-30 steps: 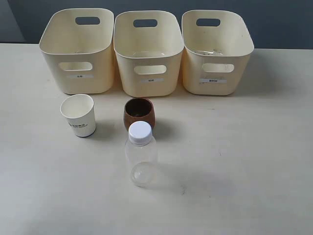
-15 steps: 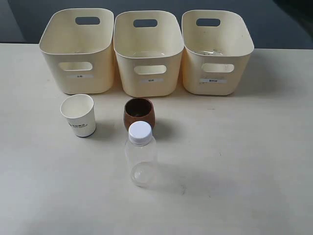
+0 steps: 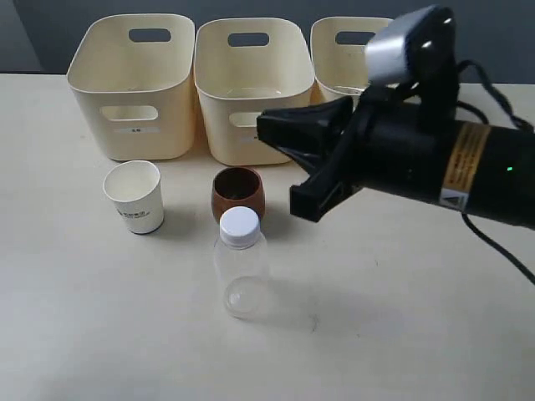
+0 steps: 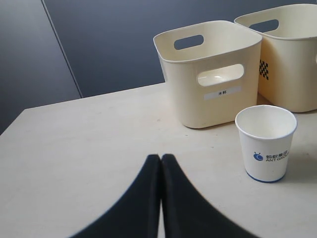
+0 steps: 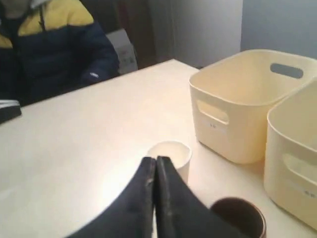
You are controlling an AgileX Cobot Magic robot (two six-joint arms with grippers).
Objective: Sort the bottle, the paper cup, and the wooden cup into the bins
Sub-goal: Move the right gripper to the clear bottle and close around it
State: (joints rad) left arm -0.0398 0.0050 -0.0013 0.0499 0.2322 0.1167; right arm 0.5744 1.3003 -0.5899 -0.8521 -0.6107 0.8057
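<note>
The clear bottle (image 3: 241, 263) with its white cap stands nearest the front. Just behind it is the brown wooden cup (image 3: 238, 194) (image 5: 237, 218), and the white paper cup (image 3: 134, 196) (image 4: 266, 144) (image 5: 171, 153) stands to the left. Three cream bins line the back: left (image 3: 134, 83), middle (image 3: 251, 83) and right (image 3: 343, 50), the last partly hidden by my right arm (image 3: 401, 150). My right gripper (image 5: 154, 159) is shut and empty, hovering above the table right of the wooden cup. My left gripper (image 4: 161, 156) is shut and empty, low over the table left of the paper cup.
A person in a dark blue and yellow jacket (image 5: 49, 44) sits at the table's far side in the right wrist view. A dark wall (image 4: 99, 44) stands behind the bins. The left bin (image 4: 210, 79) carries a small front label.
My right arm has swung in from the right over the table and now covers much of the right bin. The cups and bottle have not moved.
</note>
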